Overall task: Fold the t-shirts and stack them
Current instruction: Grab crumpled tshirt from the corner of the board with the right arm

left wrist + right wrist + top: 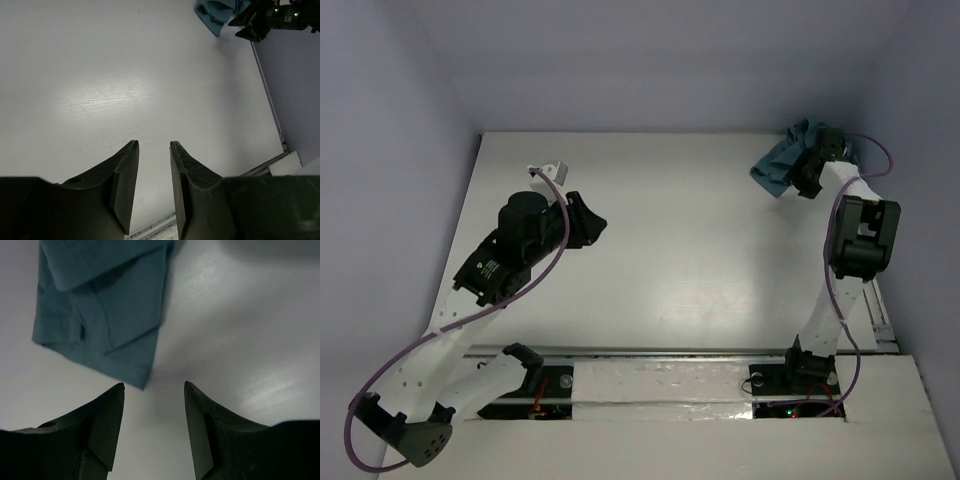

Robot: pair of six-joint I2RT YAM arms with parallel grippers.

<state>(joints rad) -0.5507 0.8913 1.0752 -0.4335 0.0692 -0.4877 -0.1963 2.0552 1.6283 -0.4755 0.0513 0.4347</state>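
Cloth lies in 1 heap here: the teal t-shirt (785, 160) sits bunched on the white counter (680, 260). In the top view it is out toward 1 o'clock from the counter's middle, close to the far right corner. It is loosely doubled over itself, and the right wrist view shows a hemmed edge and a folded flap.

The right pincer (152, 385) is released. Its 2 dark fingers stand apart with only bare counter between them, grasping nothing. From its tips the t-shirt lies at 11 o'clock, filling the upper left of that view. The lowest corner of the cloth comes down just beside the tip of the finger on the left of that view; whether they touch I cannot tell. In the top view this pincer hangs at the 4 o'clock side of the heap, right against its edge.

The left pincer (152, 144) is also released, its fingers parted by a narrow gap with nothing held, above bare counter. It is well apart from the t-shirt. In the left wrist view the t-shirt shows at 1 o'clock near the top edge, with the right pincer just beside it at 3 o'clock.
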